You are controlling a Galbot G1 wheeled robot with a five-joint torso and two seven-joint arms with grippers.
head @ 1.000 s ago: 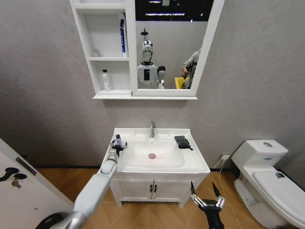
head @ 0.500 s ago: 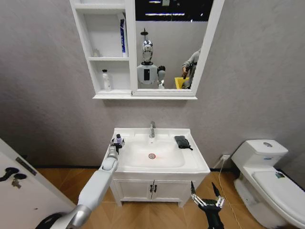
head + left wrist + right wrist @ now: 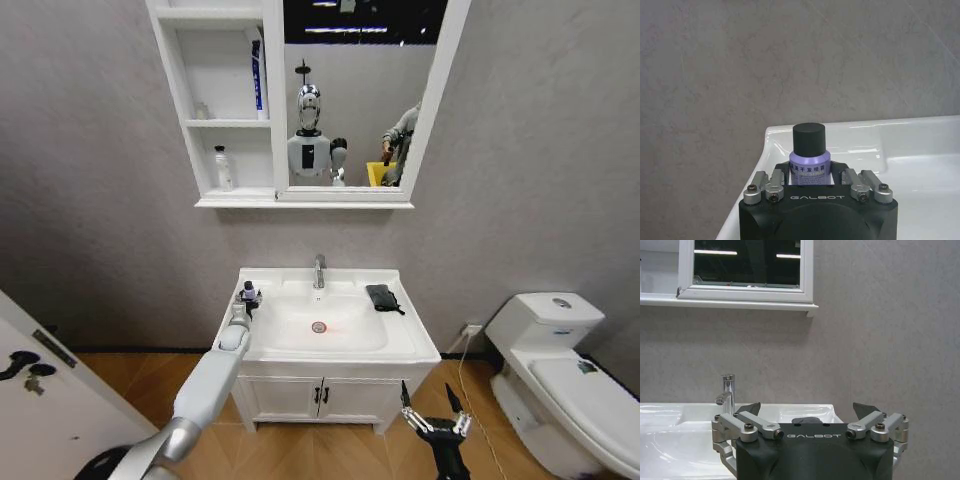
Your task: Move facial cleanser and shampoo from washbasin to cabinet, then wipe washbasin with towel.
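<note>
Centre-left in the head view, your left gripper (image 3: 247, 297) is closing around the small lilac bottle with a black cap (image 3: 809, 156), at the left rim of the white ceramic washbasin (image 3: 390, 345). Right of the chrome tap (image 3: 319, 270) lies the dark bunched towel (image 3: 382, 296). At lower right, your right gripper (image 3: 434, 415) hangs spread wide, grasping nothing.

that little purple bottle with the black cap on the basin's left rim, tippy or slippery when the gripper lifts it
The purple bottle looks smooth and round, so it may slip or twist in the left gripper. Standing upright, narrow, on the washbasin rim, it could tip if nudged. It is probably light.
</note>
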